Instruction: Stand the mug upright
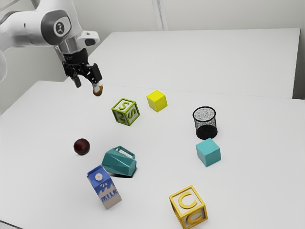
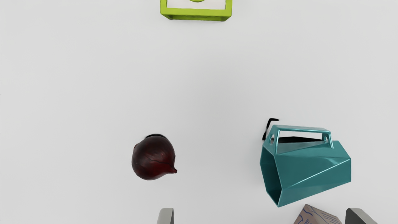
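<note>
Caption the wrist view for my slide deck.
Open gripper over a table, with a toppled teal mug, a milk carton and a dark red onion.

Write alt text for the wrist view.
A teal mug lies on its side on a white table, its mouth facing a dark red onion. Part of a milk carton shows by one fingertip of the open gripper; part of a green-framed block lies farther off.

Mug (image 2: 314, 171): glossy, smooth, metallic-looking teal. Onion (image 2: 153, 158): smooth, slight sheen. Basket (image 1: 205, 125): dark mesh. Table (image 1: 157, 200): smooth, matt.
</note>
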Tool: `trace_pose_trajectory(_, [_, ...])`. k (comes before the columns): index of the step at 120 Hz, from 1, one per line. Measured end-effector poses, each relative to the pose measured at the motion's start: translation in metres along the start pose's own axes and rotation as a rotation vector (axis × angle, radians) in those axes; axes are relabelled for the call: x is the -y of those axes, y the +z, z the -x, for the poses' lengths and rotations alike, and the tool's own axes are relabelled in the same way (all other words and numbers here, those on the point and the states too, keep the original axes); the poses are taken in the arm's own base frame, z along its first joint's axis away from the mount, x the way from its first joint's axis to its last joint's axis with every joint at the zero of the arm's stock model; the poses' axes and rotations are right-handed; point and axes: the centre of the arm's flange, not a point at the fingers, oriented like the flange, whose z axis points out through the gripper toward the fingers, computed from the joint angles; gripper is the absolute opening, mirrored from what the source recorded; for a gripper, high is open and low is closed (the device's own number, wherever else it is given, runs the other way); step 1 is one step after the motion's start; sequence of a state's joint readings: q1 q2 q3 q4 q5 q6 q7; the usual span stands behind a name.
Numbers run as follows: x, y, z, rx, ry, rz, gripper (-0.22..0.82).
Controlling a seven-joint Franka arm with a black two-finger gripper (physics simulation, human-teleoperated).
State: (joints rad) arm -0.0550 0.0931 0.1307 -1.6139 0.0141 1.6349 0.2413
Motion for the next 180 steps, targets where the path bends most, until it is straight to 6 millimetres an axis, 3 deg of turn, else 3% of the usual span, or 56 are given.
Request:
trace_pose_trajectory(16, [0.002, 0.006, -0.002, -0.027, 0.018, 0.001, 0.6])
trace_pose_trajectory(35, [0.044, 0.047, 0.017, -0.002, -0.083, 0.127, 0.6])
trace_pose_trajectory(48, [0.058, 0.075, 0.028, 0.012, -0.143, 0.239, 0.6])
trace_pose_trajectory(77, [0.046, 0.144, 0.048, 0.076, -0.218, 0.496, 0.6])
trace_pose_trajectory(101, [0.053, 0.173, 0.055, 0.094, -0.236, 0.587, 0.6])
trace_pose_trajectory(122, [0.047, 0.212, 0.064, 0.149, -0.243, 0.668, 0.6])
trace_pose_trajectory(180, [0.027, 0.273, 0.064, 0.209, -0.251, 0.798, 0.6])
